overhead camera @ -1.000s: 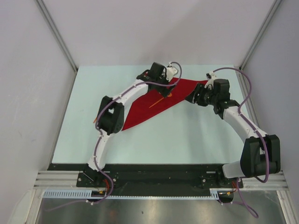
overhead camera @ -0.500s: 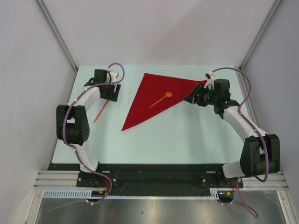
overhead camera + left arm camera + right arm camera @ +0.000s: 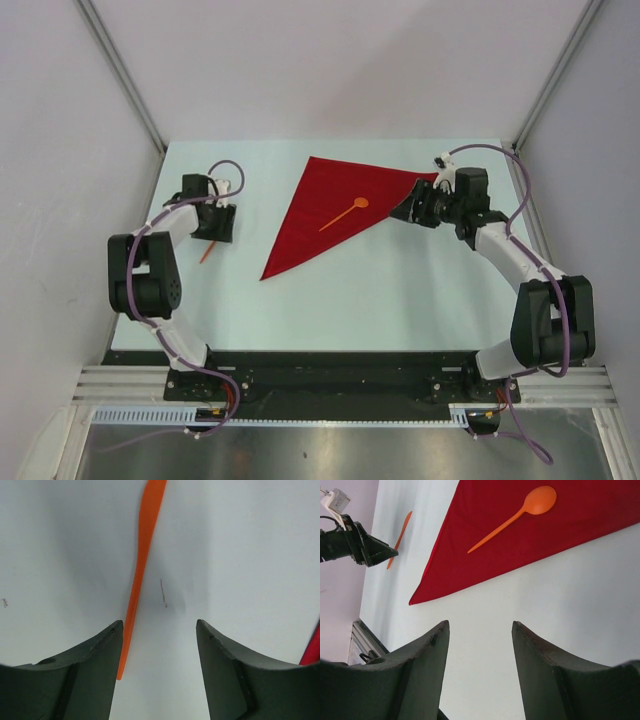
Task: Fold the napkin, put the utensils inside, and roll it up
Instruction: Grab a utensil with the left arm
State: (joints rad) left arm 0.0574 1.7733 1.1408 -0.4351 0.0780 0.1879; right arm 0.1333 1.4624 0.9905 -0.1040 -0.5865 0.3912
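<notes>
Left tool hovers spread over one end of the orange utensil.

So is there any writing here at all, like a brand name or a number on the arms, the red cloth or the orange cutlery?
No text can be read anywhere.
Napkin, spoon, other orange utensil: plain, no print.
Table: a faint scratch and a tiny smudge, too small to read as letters.
Robot arms: no legible label.
</notes>
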